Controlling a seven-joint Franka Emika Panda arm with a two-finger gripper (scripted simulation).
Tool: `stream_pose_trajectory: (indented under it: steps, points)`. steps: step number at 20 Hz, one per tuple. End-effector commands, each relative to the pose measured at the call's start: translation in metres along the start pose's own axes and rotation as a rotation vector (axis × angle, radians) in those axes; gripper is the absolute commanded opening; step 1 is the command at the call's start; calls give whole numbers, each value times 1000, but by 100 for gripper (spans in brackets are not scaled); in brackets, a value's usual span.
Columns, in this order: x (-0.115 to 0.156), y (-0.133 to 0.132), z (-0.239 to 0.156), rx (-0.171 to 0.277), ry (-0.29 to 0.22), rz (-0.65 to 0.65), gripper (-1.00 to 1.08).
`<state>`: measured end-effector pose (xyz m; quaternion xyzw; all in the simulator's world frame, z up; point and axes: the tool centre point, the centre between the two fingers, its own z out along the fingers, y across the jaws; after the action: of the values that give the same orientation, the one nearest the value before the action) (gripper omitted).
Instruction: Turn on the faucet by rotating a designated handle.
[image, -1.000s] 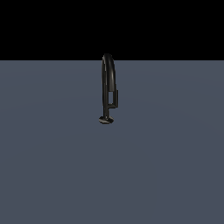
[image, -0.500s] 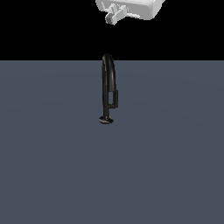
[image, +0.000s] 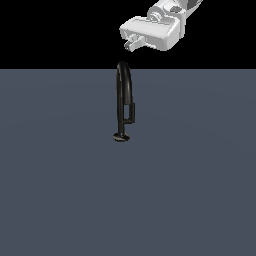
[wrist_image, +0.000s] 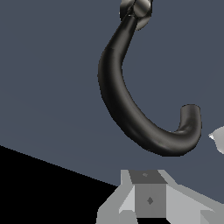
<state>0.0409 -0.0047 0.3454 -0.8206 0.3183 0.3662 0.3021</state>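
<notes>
Above faucet (image: 123, 100) my pincer (image: 131, 44) hovers, well apart, fingers close together, gripping nothing. Handle (image: 132, 112) untouched beside stem. Whole turn left to do.

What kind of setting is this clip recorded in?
Most likely a bare simulated test scene, not a real kitchen: a lone black faucet stands on a flat, featureless grey floor against a plain black backdrop, with the gripper above it.

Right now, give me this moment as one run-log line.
phase: approach | gripper: above faucet, no contact | jaws: state unclear | handle: untouched, alongside the stem | faucet: upright on base
</notes>
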Motion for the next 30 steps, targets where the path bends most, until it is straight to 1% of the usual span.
stream_pose_trajectory:
  steps: [1, 12, 22, 26, 30]
  points:
    - [16, -4, 1, 31, -40, 32, -100]
    - [90, -14, 14, 168, -218, 177, -100]
    - [158, -17, 37, 299, -384, 315, -100]
    - [179, -17, 48, 342, -439, 362, -100]
    - [196, -17, 57, 376, -481, 399, -100]
